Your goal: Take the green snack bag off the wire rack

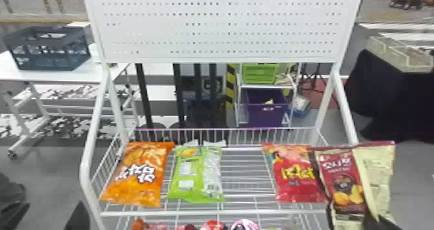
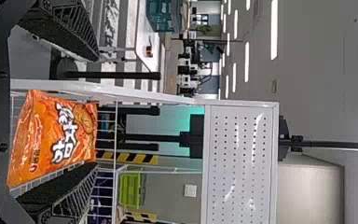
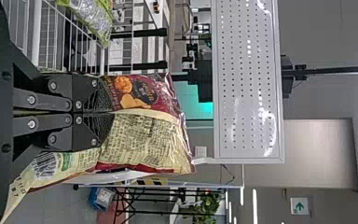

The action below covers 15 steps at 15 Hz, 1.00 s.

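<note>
The green snack bag [image 1: 195,174] lies on the wire rack [image 1: 213,212], just right of an orange bag; its corner [image 3: 93,18] also appears in the right wrist view. My right gripper [image 1: 387,225] is at the rack's right side, shut on a maroon and cream snack bag [image 1: 344,181]. In the right wrist view, the right gripper [image 3: 103,113] pinches that bag [image 3: 142,140] in a fold. My left gripper [image 1: 48,215] is low, left of the rack. In the left wrist view, the left gripper [image 2: 97,112] stands open, with the orange bag [image 2: 56,135] beyond it.
A red bag [image 1: 298,177] lies on the rack's right part, close beside the held bag. A bare stretch of wires separates it from the green one. White side posts [image 1: 86,168] and a perforated back panel [image 1: 219,29] frame the rack; more packages [image 1: 213,225] sit below.
</note>
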### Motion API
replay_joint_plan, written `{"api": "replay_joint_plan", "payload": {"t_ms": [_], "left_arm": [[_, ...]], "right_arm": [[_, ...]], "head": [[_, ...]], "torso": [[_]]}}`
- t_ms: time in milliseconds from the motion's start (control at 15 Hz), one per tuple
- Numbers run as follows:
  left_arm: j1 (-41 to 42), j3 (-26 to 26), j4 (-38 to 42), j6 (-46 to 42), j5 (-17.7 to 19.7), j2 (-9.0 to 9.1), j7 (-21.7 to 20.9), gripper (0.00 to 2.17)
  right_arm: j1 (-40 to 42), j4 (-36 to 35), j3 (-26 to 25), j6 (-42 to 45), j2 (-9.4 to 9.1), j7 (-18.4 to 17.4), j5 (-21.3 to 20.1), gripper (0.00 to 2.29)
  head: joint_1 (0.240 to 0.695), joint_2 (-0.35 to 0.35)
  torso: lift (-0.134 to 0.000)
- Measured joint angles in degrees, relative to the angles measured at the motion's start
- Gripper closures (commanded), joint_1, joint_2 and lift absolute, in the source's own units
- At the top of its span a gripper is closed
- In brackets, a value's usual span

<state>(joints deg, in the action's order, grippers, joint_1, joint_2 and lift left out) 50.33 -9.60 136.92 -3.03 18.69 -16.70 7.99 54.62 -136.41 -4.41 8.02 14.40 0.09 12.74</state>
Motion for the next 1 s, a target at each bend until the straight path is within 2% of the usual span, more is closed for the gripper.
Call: {"api": "replay_joint_plan", "payload": {"t_ms": [133,267,400,533,667,867,1000], "left_arm": [[-0.9,1.0,-0.8,0.0,-0.5,-0.28,0.2,0.09],[-4.8,4.4,-3.9,0.3,-0.9,-1.78,0.8,0.09],[-12.5,11.0,-9.4,0.9,-1.8,-4.20,2.9,0.09],[-21.4,18.3,-15.1,3.3,-2.7,-5.41,5.0,0.09],[-30.6,25.7,-21.4,6.2,-3.1,-5.33,6.6,0.10],[-42.9,34.8,-32.6,8.0,-3.1,-2.95,7.8,0.10],[-48.8,38.2,-39.2,8.7,-2.6,-1.44,8.3,0.10]], "right_arm": [[0.0,0.0,0.1,0.1,0.02,0.0,0.0,2.24],[-0.1,0.0,0.2,0.1,0.02,0.1,-0.1,2.24],[-0.2,0.3,0.5,0.1,0.01,0.1,-0.2,2.24],[-0.2,0.6,0.6,0.1,-0.18,0.1,-0.4,2.24],[-0.2,0.8,0.7,0.2,-0.37,0.2,-0.6,2.24],[-0.8,1.5,1.2,0.3,-0.43,0.2,-0.7,2.24],[-1.3,2.0,1.6,0.3,-0.43,0.2,-0.8,2.24]], "head": [[0.499,0.000],[0.499,0.000],[0.499,0.000],[0.499,0.000],[0.499,0.000],[0.499,0.000],[0.499,0.000]], "torso": [[0.000],[0.000],[0.000],[0.000],[0.000],[0.000],[0.000]]}}
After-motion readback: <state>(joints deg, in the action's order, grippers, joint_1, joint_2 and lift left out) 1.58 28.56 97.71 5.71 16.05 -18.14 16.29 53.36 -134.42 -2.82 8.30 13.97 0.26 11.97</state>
